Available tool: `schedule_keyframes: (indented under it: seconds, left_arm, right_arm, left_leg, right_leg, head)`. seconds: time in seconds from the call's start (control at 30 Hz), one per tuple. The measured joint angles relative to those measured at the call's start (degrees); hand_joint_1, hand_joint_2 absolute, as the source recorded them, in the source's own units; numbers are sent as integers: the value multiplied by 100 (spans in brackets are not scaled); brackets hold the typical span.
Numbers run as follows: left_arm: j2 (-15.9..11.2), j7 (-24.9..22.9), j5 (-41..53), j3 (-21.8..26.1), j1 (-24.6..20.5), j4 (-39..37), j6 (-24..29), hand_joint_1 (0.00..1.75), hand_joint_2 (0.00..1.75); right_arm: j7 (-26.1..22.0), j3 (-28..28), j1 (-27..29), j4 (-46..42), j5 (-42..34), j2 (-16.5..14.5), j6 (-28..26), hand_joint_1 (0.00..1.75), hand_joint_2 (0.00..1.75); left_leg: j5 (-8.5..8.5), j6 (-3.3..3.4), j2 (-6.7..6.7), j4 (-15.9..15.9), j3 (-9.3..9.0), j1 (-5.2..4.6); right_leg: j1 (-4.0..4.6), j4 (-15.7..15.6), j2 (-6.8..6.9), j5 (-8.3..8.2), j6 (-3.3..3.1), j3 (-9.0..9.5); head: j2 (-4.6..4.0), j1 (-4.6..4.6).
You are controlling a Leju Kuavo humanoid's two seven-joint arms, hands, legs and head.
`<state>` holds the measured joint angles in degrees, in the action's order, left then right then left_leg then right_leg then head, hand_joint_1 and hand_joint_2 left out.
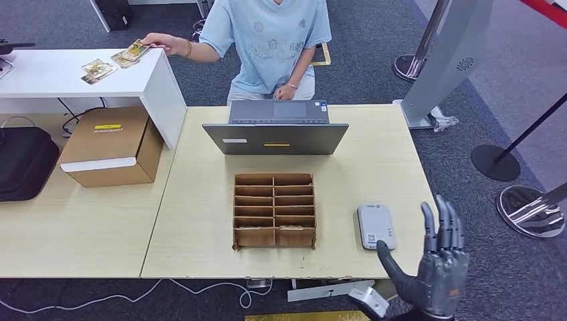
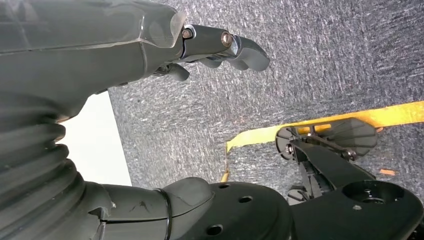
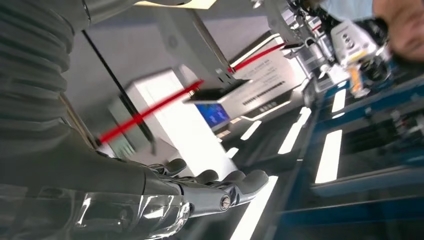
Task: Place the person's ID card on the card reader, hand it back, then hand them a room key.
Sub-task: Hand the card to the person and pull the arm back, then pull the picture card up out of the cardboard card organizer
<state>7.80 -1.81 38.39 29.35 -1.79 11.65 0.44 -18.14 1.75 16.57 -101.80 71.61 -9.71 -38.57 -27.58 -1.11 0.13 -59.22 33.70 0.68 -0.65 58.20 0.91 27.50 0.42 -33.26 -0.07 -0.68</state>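
Observation:
My right hand (image 1: 438, 257) is raised off the table's near right corner, palm open and fingers spread upward, holding nothing; the right wrist view shows its fingers (image 3: 220, 187) stretched out. The grey card reader (image 1: 375, 226) lies on the table just left of that hand. Across the table, the person (image 1: 267, 40) in a light blue shirt reaches to the white counter and touches a yellowish card (image 1: 136, 49) there. My left hand (image 2: 220, 47) hangs over the carpet with loosely bent fingers, holding nothing.
A wooden divided card rack (image 1: 274, 209) stands mid-table, with a grey laptop (image 1: 275, 130) behind it. Two more cards (image 1: 98, 69) lie on the white counter (image 1: 80, 83). A cardboard box (image 1: 110, 147) and black bag (image 1: 23, 160) sit left. Stanchion bases (image 1: 495, 162) stand right.

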Motion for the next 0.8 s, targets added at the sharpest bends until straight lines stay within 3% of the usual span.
schedule_keyframes:
  seconds: [0.07, 0.17, 0.27, 0.33, 0.4, 0.47, 0.57, 0.8]
  left_arm:
    - [1, 0, 55, 0, -2, 0, 0, 0, 175]
    - [1, 0, 126, 0, -3, 0, -4, 0, 175]
    - [3, 0, 168, 0, -3, 0, -7, 0, 175]
    - [5, 0, 174, 1, 0, 0, -9, 0, 175]
    - [5, 1, 177, 4, 4, 0, -15, 0, 175]
    - [5, 2, 182, 8, 5, 0, -23, 0, 175]
    - [5, 2, 185, 25, 23, 0, -39, 0, 175]
    - [7, 2, 214, 91, 36, 0, -56, 0, 175]
  right_arm:
    - [404, -95, -56, 133, 1038, -117, -6, 0, 175]
    - [1371, -386, -157, 402, 1724, -77, -8, 0, 175]
    - [3041, -1000, -387, 833, 1833, 371, 102, 0, 175]
    - [4400, -1659, -613, 1096, 1842, 806, 459, 0, 175]
    - [5381, -2413, -827, 1284, 1847, 1185, 918, 0, 175]
    - [5688, -3016, -952, 1427, 1848, 1424, 1192, 0, 175]
    - [5674, -3497, -1041, 1568, 1848, 1611, 1483, 0, 175]
    - [5463, -3759, -1133, 1779, 1846, 1683, 2009, 0, 175]
  left_leg:
    - [1, -1, -1, 0, 0, 0]
    - [1, -2, 0, 0, 1, 0]
    - [1, -1, 1, -1, 3, -2]
    - [1, -1, 3, -1, 3, -4]
    - [1, 0, 5, -2, 2, -5]
    - [1, 0, 2, -3, 1, -5]
    - [1, -1, 0, -2, 1, -2]
    - [1, -1, 3, -2, 1, 0]
  right_leg:
    - [0, 0, 1, 0, 0, 1]
    - [-1, 1, 1, 0, 0, 2]
    - [-3, -1, -1, -2, 3, 3]
    - [-5, -2, -3, -4, 6, 2]
    - [-6, -4, -7, -7, 10, 1]
    - [-6, -5, -3, -7, 11, 0]
    - [-5, -4, -2, -6, 9, 0]
    - [-2, -2, -5, -3, 6, -1]
  head:
    - [0, 0]
    - [0, -1]
    - [0, -1]
    - [0, -4]
    - [0, -3]
    - [0, 0]
    - [0, 0]
    - [0, -1]
